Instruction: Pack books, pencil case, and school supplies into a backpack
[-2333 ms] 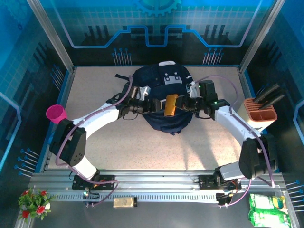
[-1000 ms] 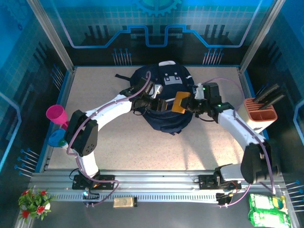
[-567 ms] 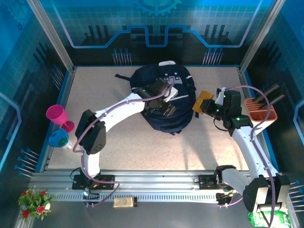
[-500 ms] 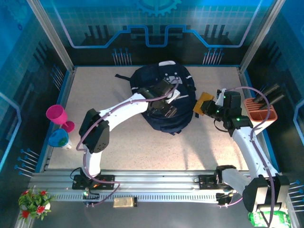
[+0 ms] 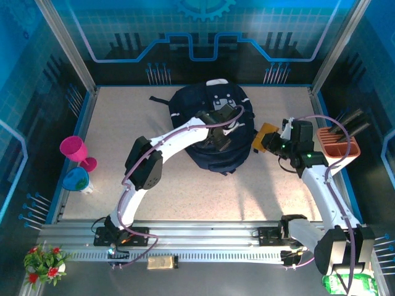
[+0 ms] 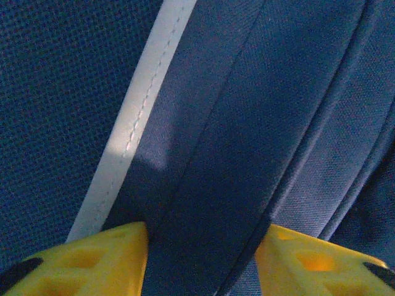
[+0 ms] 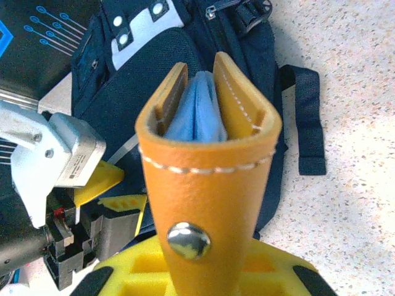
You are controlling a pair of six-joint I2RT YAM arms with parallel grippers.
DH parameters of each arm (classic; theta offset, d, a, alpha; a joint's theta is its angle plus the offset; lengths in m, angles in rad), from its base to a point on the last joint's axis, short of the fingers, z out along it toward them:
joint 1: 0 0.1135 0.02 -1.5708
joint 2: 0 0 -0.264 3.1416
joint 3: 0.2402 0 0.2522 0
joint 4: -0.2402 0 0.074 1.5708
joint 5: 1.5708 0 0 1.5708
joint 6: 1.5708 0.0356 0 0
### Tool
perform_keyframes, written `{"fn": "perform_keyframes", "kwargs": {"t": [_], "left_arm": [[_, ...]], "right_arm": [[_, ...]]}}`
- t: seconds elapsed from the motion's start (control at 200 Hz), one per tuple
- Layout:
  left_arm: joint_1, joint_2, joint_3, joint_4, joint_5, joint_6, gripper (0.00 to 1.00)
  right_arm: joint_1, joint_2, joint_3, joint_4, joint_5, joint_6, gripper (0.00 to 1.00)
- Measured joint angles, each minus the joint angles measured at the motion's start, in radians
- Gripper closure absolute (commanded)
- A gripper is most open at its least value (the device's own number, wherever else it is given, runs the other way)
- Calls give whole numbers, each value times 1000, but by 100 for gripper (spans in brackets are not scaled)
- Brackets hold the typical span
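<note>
While the left claw [image 5: 220,133] rests on top of the backpack [image 5: 216,157] in the overhead view, the right claw [image 5: 270,140] pinches the orange-yellow piece [image 5: 264,132] just right of the bag, above the worktop [image 5: 154,185]. At the left wrist, yellow fingers [image 6: 105,259] straddle a navy fabric ridge; whether they grip it I cannot tell. At the right wrist, the piece's long axis points straight at the bag ahead.

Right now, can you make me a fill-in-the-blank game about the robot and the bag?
1. The right gripper holds an ___ case.
2. The piece tucked inside that case is ___.
3. The left gripper hangs over the big navy ___.
4. The pink cup stands at the ___ edge of the table.
Missing words: orange, blue, backpack, left.
</note>
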Motion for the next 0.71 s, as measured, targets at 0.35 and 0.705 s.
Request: {"fn": "perform_keyframes", "kwargs": {"t": [0.35,0.705], "left_arm": [[-4,4,60,-34,-16,-22,76],[5,-72,4,45,-16,-52,86]], "right_arm": [[0,7,-28,34,-42,39,88],[50,20,-95,128,-68,153,87]]}}
